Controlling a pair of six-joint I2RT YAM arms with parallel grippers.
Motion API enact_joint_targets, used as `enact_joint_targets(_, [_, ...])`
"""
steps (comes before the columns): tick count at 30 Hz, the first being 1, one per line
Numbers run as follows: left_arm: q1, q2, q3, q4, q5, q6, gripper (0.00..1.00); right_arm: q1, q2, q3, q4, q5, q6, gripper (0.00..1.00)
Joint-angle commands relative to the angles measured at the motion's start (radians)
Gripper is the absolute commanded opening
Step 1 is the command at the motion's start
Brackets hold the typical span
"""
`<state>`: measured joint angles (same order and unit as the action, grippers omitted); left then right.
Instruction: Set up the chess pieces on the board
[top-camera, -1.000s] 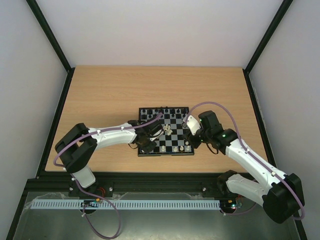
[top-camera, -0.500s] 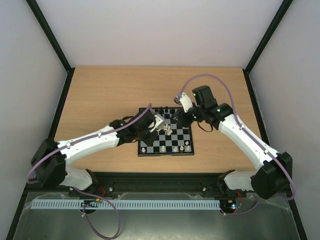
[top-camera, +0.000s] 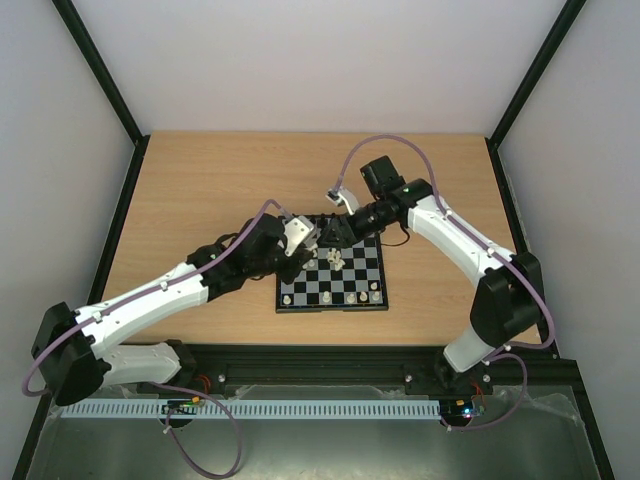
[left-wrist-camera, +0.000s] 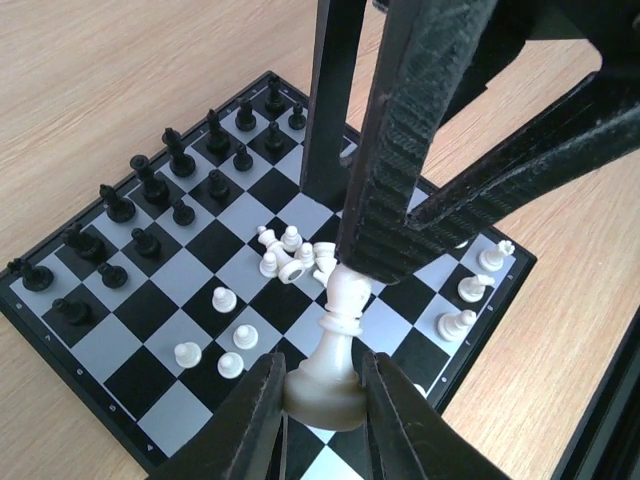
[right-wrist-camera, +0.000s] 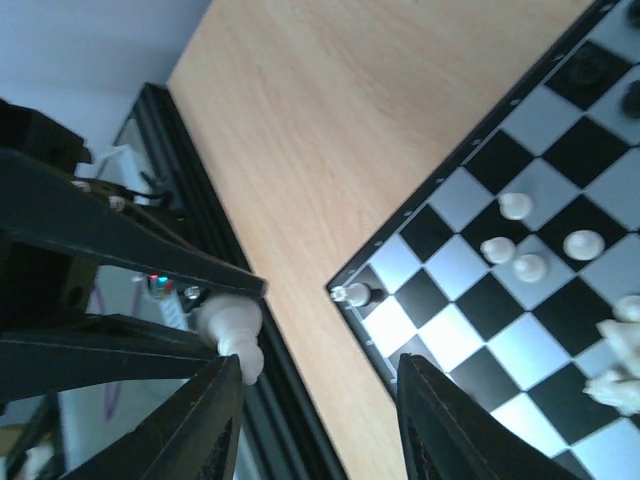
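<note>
The board (top-camera: 345, 283) lies mid-table. Black chess pieces (left-wrist-camera: 150, 185) stand in two rows along its far side. White pawns (left-wrist-camera: 245, 337) stand loose, other white pieces lie in a heap (left-wrist-camera: 295, 255), and a few white pieces (left-wrist-camera: 470, 290) line one edge. My left gripper (left-wrist-camera: 322, 375) is shut on the base of a white chess piece (left-wrist-camera: 335, 370), held tipped over above the board. My right gripper (right-wrist-camera: 318, 365) is open, its fingers (left-wrist-camera: 400, 150) just above that piece's head. In the right wrist view the held white piece (right-wrist-camera: 232, 335) sits beside the right gripper's left finger.
The two arms meet over the board's far left part, left gripper (top-camera: 308, 240) against right gripper (top-camera: 332, 232). Bare wooden table (top-camera: 200, 190) surrounds the board. A black frame rail (top-camera: 300, 355) runs along the table's near edge.
The left arm has reached out over the far left of the board. The right arm has swung from the board's near right to its far side, and its jaws have widened.
</note>
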<state>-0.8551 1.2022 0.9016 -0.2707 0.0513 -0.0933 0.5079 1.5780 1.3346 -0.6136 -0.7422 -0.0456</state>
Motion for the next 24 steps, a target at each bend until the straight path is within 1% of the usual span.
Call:
enact_joint_targets(1, [0.012, -0.026, -0.015, 0.047, 0.043, 0.010, 0.17, -0.002, 0.022, 0.031, -0.078, -0.177, 0.025, 0.44])
enact_joint_targets(5, [0.014, -0.027, -0.016, 0.048, 0.056, 0.012, 0.17, -0.002, 0.031, 0.024, -0.064, -0.237, 0.040, 0.40])
enact_joint_targets(8, [0.014, -0.030, -0.019, 0.053, 0.063, 0.012, 0.18, -0.002, 0.043, 0.016, -0.057, -0.253, 0.050, 0.32])
enact_joint_targets(13, [0.014, -0.030, -0.021, 0.053, 0.068, 0.014, 0.18, 0.000, 0.058, 0.006, -0.053, -0.285, 0.057, 0.26])
enact_joint_targets(21, [0.013, -0.029, -0.023, 0.053, 0.059, 0.013, 0.19, 0.001, 0.041, -0.013, -0.040, -0.288, 0.055, 0.10])
enact_joint_targets(23, [0.013, -0.027, -0.020, 0.050, 0.043, 0.007, 0.24, 0.001, 0.025, -0.018, -0.031, -0.260, 0.054, 0.07])
enact_joint_targets(24, [0.015, -0.027, -0.018, 0.044, 0.026, 0.003, 0.30, 0.001, 0.016, -0.018, -0.026, -0.234, 0.055, 0.06])
